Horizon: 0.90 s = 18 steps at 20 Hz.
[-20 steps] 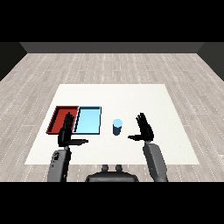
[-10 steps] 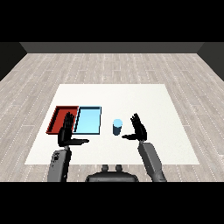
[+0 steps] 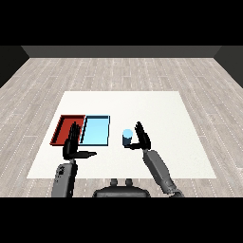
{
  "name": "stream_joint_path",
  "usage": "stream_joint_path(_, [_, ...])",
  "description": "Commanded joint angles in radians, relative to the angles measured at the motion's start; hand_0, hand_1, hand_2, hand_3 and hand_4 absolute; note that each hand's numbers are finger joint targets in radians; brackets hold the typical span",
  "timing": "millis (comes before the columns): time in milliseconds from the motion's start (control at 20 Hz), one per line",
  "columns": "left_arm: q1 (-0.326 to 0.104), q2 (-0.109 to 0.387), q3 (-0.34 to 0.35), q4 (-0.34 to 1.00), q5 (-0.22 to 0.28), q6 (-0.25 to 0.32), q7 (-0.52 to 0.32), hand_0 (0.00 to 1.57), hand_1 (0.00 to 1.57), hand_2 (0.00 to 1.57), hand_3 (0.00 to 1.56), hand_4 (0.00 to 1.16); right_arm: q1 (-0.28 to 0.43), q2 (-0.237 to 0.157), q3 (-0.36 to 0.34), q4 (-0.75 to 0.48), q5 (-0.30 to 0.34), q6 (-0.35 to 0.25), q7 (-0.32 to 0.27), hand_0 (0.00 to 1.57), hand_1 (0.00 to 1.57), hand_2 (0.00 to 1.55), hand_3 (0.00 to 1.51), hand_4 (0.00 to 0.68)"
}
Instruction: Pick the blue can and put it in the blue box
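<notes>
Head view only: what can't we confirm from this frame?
- Contact between right robot hand and blue can: its thumb reaches the can's base, but touching or a gap can't be told.
- Part of red tray's near edge: covered by left robot hand.
- Can's markings: too small.

The counter (image 3: 156, 109) is plain white and matt. The floor (image 3: 118, 71) shows pale grey wood planks. Red tray (image 3: 60, 128), blue tray (image 3: 96, 130) and can (image 3: 127, 137) look smooth and flat-coloured. Both hands (image 3: 72, 147) (image 3: 141, 137) are matt black; forearms (image 3: 159, 171) are grey.
</notes>
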Motion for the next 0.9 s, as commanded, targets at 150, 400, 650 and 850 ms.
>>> stream_joint_path(150, [-0.013, 0.016, 0.027, 0.021, 0.025, -0.025, -0.004, 0.00, 0.00, 0.00, 0.00, 0.00, -0.171, 0.000, 0.019, 0.224, -0.066, -0.024, -0.051, 0.00, 0.00, 0.00, 0.00, 0.000])
stream_joint_path(400, [-0.006, 0.002, 0.018, 0.005, 0.018, -0.011, 0.003, 0.00, 0.00, 0.00, 0.00, 0.00, -0.210, 0.000, 0.113, 0.277, -0.118, -0.085, -0.094, 0.00, 0.00, 0.00, 0.00, 0.000])
stream_joint_path(650, [0.038, -0.032, -0.021, -0.068, 0.005, 0.012, 0.033, 0.00, 0.00, 0.00, 0.00, 0.00, -0.256, 0.000, 0.184, 0.297, -0.203, -0.135, -0.082, 0.00, 0.00, 0.00, 0.00, 0.000])
stream_joint_path(850, [-0.020, 0.005, 0.021, -0.010, 0.019, -0.008, 0.031, 0.00, 0.00, 0.00, 0.00, 0.00, -0.292, 0.000, 0.261, 0.397, -0.290, -0.133, -0.138, 0.00, 0.00, 0.00, 0.00, 0.000])
